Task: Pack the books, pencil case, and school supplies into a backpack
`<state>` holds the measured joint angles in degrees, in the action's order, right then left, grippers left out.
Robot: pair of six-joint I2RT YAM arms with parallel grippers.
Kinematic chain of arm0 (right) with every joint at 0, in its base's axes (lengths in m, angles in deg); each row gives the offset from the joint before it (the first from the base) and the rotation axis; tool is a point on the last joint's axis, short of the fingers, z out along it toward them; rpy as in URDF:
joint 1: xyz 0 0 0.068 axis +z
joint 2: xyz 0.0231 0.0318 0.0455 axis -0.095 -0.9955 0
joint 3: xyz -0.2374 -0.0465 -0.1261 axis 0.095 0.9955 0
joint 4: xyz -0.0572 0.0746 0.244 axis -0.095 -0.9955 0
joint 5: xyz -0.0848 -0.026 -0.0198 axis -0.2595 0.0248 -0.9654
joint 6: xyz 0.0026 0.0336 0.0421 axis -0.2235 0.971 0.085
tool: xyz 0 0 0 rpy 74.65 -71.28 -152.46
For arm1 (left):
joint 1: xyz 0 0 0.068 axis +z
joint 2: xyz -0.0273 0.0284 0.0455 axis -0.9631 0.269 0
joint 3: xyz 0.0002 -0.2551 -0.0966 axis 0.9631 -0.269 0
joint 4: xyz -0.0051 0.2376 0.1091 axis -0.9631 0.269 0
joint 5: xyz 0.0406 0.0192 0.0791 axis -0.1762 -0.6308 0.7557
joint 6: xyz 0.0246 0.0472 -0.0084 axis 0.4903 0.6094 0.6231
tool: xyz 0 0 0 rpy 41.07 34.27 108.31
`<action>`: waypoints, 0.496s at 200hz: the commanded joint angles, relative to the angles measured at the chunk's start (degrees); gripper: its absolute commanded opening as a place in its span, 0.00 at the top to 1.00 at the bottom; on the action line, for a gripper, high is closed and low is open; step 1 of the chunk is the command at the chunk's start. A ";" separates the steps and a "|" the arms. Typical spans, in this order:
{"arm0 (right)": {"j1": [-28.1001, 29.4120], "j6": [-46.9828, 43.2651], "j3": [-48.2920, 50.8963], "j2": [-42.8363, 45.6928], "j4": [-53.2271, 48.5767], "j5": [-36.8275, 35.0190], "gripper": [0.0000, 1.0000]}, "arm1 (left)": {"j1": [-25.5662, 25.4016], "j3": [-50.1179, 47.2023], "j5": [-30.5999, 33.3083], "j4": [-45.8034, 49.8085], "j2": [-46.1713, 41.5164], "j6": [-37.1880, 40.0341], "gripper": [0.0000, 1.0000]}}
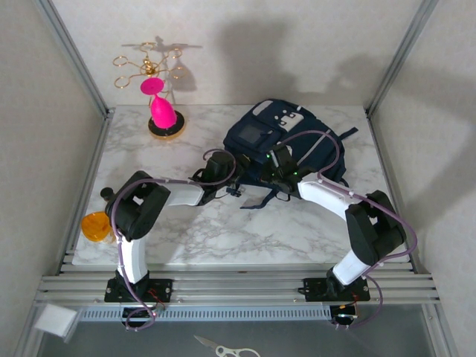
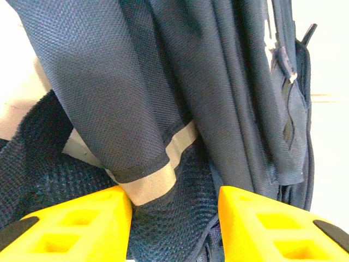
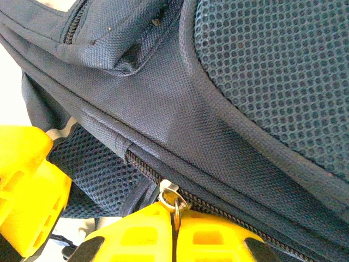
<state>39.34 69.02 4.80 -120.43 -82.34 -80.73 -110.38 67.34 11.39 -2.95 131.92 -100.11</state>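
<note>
Right wrist: zipper pull (image 3: pixel 170 192) half buried between right claw (image 3: pixel 175 232) tips

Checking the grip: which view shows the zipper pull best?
Right wrist: the metal zipper pull sits close up, pinched in the right gripper. Top external has it too small to tell; left wrist gives backpack fabric.
</note>
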 commanded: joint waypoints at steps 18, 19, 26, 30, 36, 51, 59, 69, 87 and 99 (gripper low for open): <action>0.13 -1.22 1.38 2.21 0.47 3.23 1.00 | -1.47 4.20 1.79 -2.29 -1.14 -3.47 0.54; 0.13 -1.24 1.38 2.18 0.44 3.24 1.00 | -1.46 4.17 1.72 -2.41 -1.13 -3.58 0.54; -0.01 -1.27 1.31 2.11 0.04 2.92 1.00 | -1.40 3.61 1.15 -2.84 -1.53 -4.42 0.55; -0.15 -1.22 1.22 2.00 -0.16 2.90 1.00 | -1.45 3.22 1.31 -2.30 -2.10 -4.84 0.55; -0.49 -1.03 1.12 1.99 -0.32 3.18 1.00 | -1.66 2.38 2.22 -0.65 -3.34 -5.56 0.54; -0.93 -1.04 0.93 2.16 0.31 4.46 1.00 | -2.54 -1.48 6.00 1.11 -7.52 -6.25 0.48; -0.88 -1.22 0.70 2.31 0.88 4.62 1.00 | -2.60 -3.28 7.18 1.48 -9.33 -6.85 0.45; -0.88 -1.42 0.48 2.31 1.03 4.83 1.00 | -2.30 -3.90 7.09 1.92 -10.49 -7.01 0.44; -0.93 -2.18 0.60 2.27 1.43 5.40 1.00 | -1.98 -0.74 4.36 4.25 -9.34 -6.67 0.43; -0.84 -2.32 0.60 2.18 1.64 5.87 1.00 | -2.36 1.89 3.10 4.76 -7.25 -6.51 0.44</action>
<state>38.42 68.25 5.50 -120.08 -82.06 -77.06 -112.35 65.13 15.41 -0.55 123.20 -105.79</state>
